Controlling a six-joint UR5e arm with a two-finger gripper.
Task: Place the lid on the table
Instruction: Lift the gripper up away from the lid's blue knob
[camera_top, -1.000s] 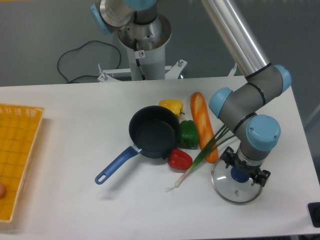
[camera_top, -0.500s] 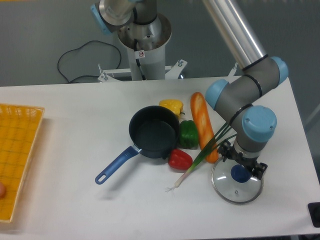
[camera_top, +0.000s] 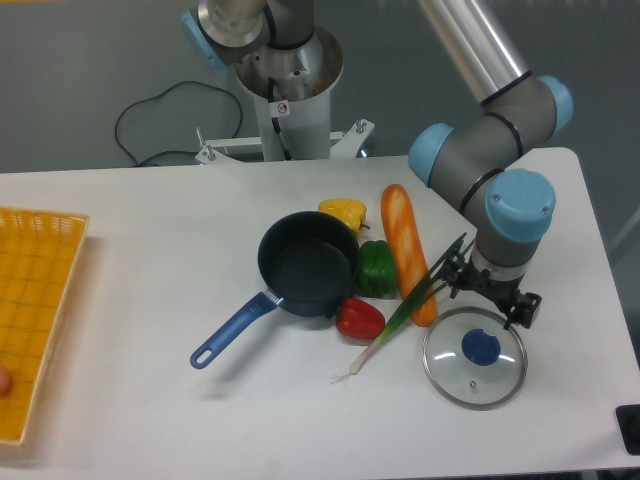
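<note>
The lid (camera_top: 474, 358), a clear glass disc with a metal rim and a blue knob, lies flat on the white table (camera_top: 150, 400) at the front right. My gripper (camera_top: 488, 296) hangs just above and behind the lid, lifted off the knob, open and empty. The dark blue saucepan (camera_top: 308, 264) stands uncovered in the middle of the table, its blue handle pointing to the front left.
A green onion (camera_top: 400, 318) lies next to the lid's left edge. A baguette (camera_top: 406, 250), green pepper (camera_top: 377, 269), red pepper (camera_top: 360, 319) and yellow pepper (camera_top: 343, 213) sit by the pan. A yellow mesh tray (camera_top: 35, 320) is at the left edge.
The gripper has let go of the lid's knob and risen up and back. The lid stays flat on the table.
</note>
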